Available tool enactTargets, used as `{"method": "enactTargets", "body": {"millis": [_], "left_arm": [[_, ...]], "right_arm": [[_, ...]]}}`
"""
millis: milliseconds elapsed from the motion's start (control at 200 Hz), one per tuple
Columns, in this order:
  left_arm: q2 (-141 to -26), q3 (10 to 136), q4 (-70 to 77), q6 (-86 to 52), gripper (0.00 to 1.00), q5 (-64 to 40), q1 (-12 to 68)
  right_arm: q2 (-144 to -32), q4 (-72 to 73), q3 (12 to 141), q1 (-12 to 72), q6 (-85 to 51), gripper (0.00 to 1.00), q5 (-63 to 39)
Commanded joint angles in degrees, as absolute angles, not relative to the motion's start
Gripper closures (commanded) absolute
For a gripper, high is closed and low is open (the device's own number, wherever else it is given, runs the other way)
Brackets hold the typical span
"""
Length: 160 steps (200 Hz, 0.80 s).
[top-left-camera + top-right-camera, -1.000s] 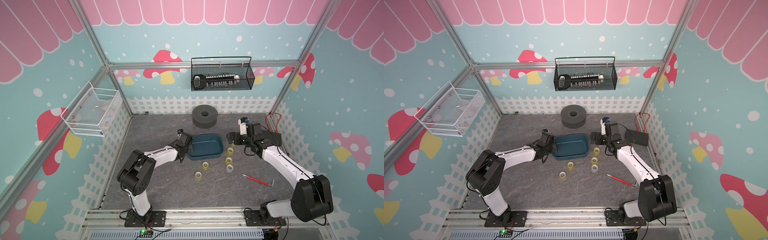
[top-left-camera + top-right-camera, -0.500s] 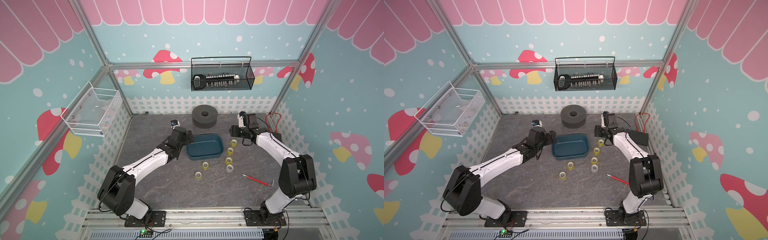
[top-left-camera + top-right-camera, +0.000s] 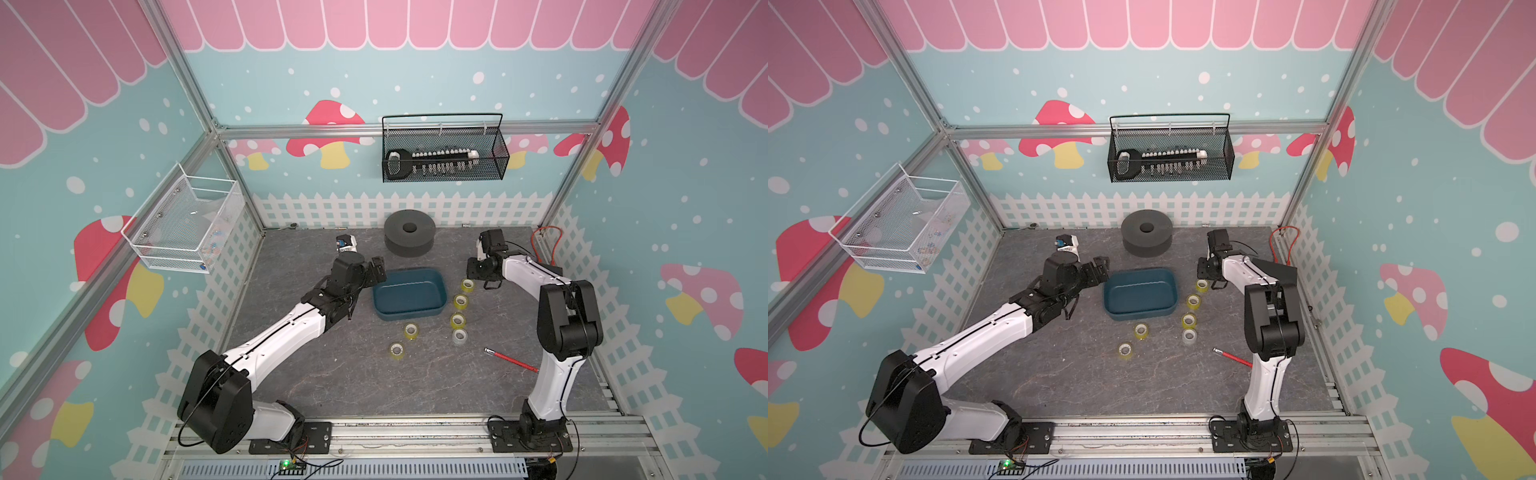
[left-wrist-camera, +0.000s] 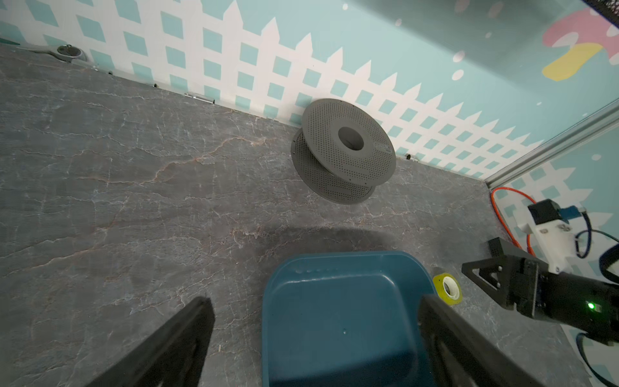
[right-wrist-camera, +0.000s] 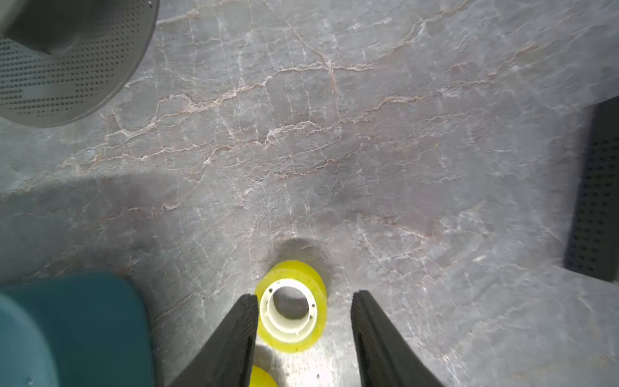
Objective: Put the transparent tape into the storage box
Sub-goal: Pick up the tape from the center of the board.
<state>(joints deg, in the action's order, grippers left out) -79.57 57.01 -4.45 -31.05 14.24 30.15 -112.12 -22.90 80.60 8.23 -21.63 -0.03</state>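
The storage box point(image 3: 409, 293) point(image 3: 1140, 293) is a shallow teal tub in the middle of the floor, with nothing in it. Several rolls of transparent tape lie to its right and in front of it, most of them yellowish and one clear roll point(image 3: 459, 336). My right gripper point(image 5: 305, 295) point(image 3: 478, 274) stands over the farthest roll point(image 5: 290, 315) point(image 3: 468, 285). Its jaws are partly apart just above the roll: neither finger touches it yet. My left gripper point(image 4: 311, 311) point(image 3: 376, 270) is wide open at the box's left end, holding nothing.
A grey perforated spool point(image 3: 409, 232) stands behind the box by the fence. A red-handled tool point(image 3: 511, 360) lies at the front right. A black wire basket point(image 3: 442, 160) and a white wire basket point(image 3: 183, 224) hang on the walls. An orange cable point(image 3: 548, 241) loops in the back right corner.
My left gripper has opened wide and its arm has lifted it up. My right gripper has drawn back over the farthest roll and its jaws have narrowed above it.
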Motion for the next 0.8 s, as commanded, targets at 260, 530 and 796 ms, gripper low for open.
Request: {"method": "enactTargets", "body": {"millis": [260, 530, 796], "left_arm": [[-80.8, 56.7, -4.6, -29.0, 0.01, 10.7, 30.4], [-82.8, 57.3, -4.7, -21.8, 0.01, 4.2, 30.4], [-82.4, 54.4, -3.4, -16.6, 0.01, 1.0, 30.6]], "right_arm": [[-114.2, -23.1, 79.2, 7.7, -22.4, 0.53, -0.1], [-114.8, -22.4, 76.2, 7.6, -23.2, 0.55, -0.9], [-116.0, -20.6, 74.9, 7.4, -23.3, 0.67, -1.9]]}}
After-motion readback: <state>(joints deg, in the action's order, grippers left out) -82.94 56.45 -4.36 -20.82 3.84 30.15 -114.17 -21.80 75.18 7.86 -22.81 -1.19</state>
